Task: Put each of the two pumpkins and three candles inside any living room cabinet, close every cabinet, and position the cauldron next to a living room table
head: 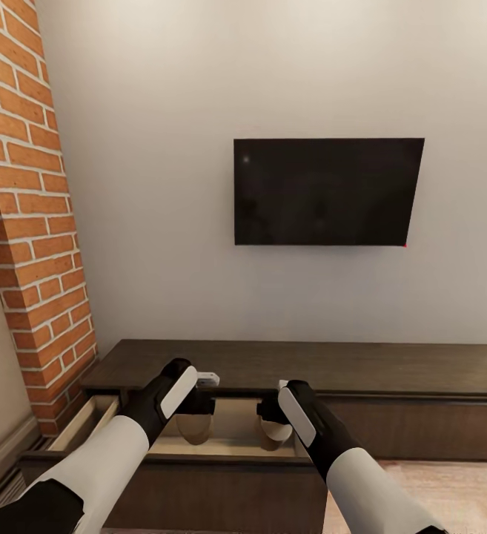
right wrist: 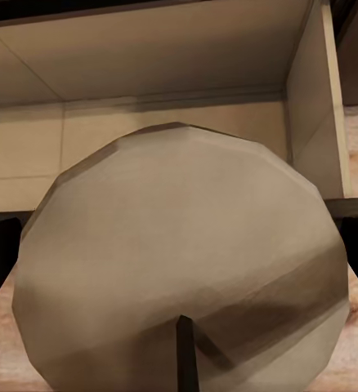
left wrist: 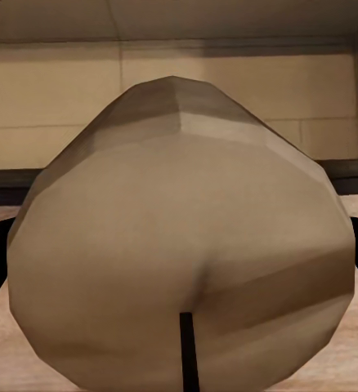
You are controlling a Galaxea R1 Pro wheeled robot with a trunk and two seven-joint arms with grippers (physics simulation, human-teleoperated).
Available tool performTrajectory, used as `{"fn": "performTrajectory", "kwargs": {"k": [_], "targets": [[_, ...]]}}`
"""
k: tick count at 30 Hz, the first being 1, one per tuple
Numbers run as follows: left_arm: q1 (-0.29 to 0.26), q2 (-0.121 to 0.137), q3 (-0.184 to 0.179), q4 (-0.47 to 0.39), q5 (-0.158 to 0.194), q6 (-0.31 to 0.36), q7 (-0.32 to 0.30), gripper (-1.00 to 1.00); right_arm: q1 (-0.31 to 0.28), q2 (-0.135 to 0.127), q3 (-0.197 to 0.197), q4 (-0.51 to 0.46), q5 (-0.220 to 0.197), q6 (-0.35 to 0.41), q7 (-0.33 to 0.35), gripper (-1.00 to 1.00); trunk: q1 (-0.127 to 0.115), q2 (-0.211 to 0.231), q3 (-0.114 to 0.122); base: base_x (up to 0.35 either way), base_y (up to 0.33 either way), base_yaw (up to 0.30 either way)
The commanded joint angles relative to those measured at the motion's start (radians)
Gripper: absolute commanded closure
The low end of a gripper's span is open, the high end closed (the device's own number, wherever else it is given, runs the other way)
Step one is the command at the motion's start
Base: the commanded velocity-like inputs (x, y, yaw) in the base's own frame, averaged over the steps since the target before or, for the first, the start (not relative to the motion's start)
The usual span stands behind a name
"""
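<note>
The left gripper (head: 197, 415) is seen in the head view with a pale beige stubby cylindrical candle (head: 194, 428) hanging just beneath it, and the candle appears to be clamped in its jaws; the fingertips themselves are covered by the black wrist housing, so the contact is hard to make out. In the left wrist view that candle (left wrist: 179, 245) is pressed close to the camera, a dark wick standing at its near end, and the fingers are partly hidden behind it. The right gripper (head: 273, 419) is likewise closed around a second pale grey-beige stubby candle (head: 274, 432), whose lower end shows just above the front edge of the drawer. From the right wrist camera this candle (right wrist: 179, 261) is shown end-on as a faceted disc with a dark wick.

Both candles are held over the open light-wood drawer (head: 87, 419) pulled out of the long low dark-brown wooden cabinet (head: 391, 367); whether they touch the drawer floor cannot be told. The pale inner walls of the drawer (right wrist: 146, 73) are shown beyond the candle in the right wrist view, a detail mostly concealed by the arms in the head view. Above the cabinet a black flat television (head: 328, 191) is mounted on the grey wall, and a red brick column (head: 32, 222) stands beyond the left arm.
</note>
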Motion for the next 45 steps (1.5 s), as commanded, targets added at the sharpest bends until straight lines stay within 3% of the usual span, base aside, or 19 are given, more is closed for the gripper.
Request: {"fn": "performTrajectory", "kwargs": {"k": [1, 45], "targets": [[-0.001, 0.000, -0.004, -0.001, 0.010, 0.002, 0.010, 1.00, -0.001, -0.001, 0.003, -0.001, -0.010, 0.001, -0.010, 1.00, 0.000, -0.001, -0.001, 0.000, 0.000, 0.000], [-0.001, -0.012, -0.002, 0.002, 0.009, 0.021, 0.017, 1.00, -0.001, -0.003, 0.003, -0.001, -0.010, 0.000, -0.010, 1.00, 0.000, -0.001, -0.001, 0.096, 0.012, 0.000]]}}
